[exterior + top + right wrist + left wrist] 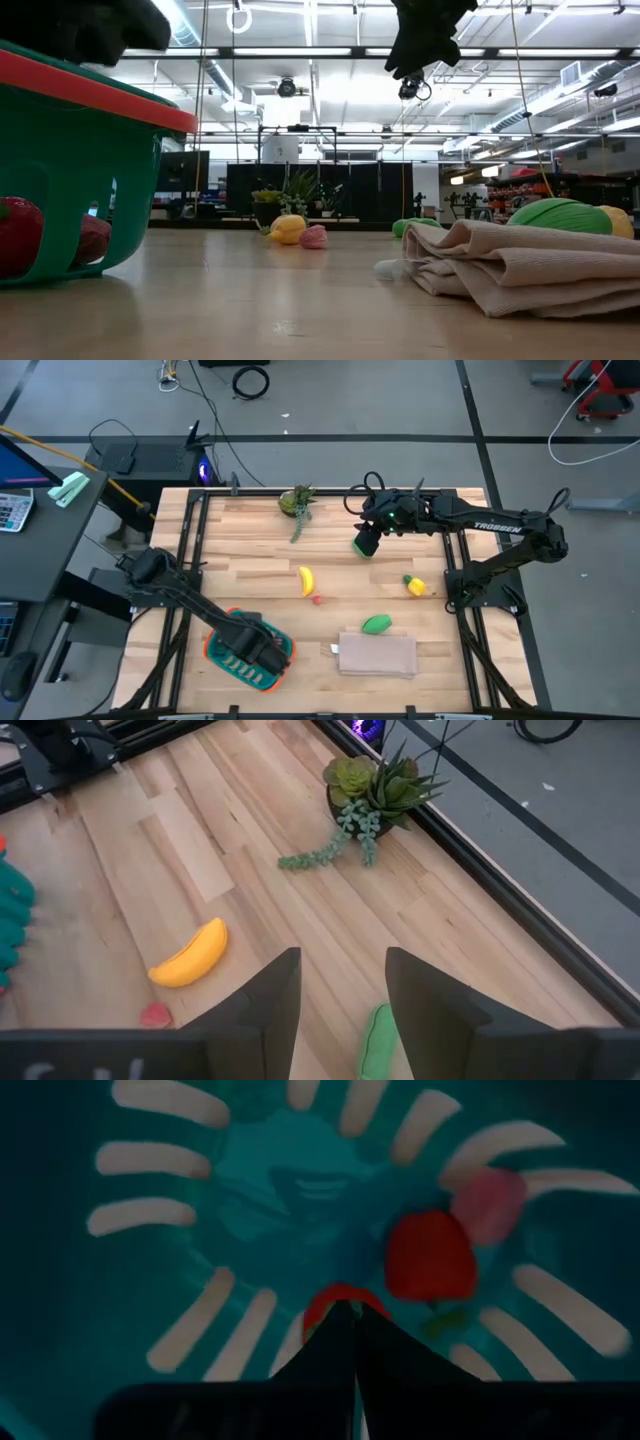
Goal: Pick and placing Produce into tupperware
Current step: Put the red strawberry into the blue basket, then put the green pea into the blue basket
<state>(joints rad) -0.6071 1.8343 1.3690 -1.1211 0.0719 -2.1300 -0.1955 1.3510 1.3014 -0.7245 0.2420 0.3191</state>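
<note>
The teal tupperware (212, 651) with an orange rim stands at the table's near left. My left gripper (355, 1312) points down into it, shut and empty, with a small red piece (322, 1302) below its tips. Another red piece (430, 1255) and a pinkish one (490, 1200) lie on the slotted floor. On the table lie a yellow banana (307, 580), a tiny red piece (317, 599), a green piece (377, 624) and a yellow piece with a green top (414, 586). My right gripper (343, 1010) hangs open high over another green piece (378, 1040), which lies on the table. My left gripper has the small red piece (340, 1292) below the free ends of its shut fingers, which come from above and point down. The fingers cover most of it. The piece lies on the tupperware's floor (280, 1170).
A folded beige cloth (378, 656) lies at the near edge, right of the tupperware. A small green plant (298, 503) with a dangling stem stands at the far edge. Black frame rails run along the table's left and right sides. Bare wood lies between the banana and the plant.
</note>
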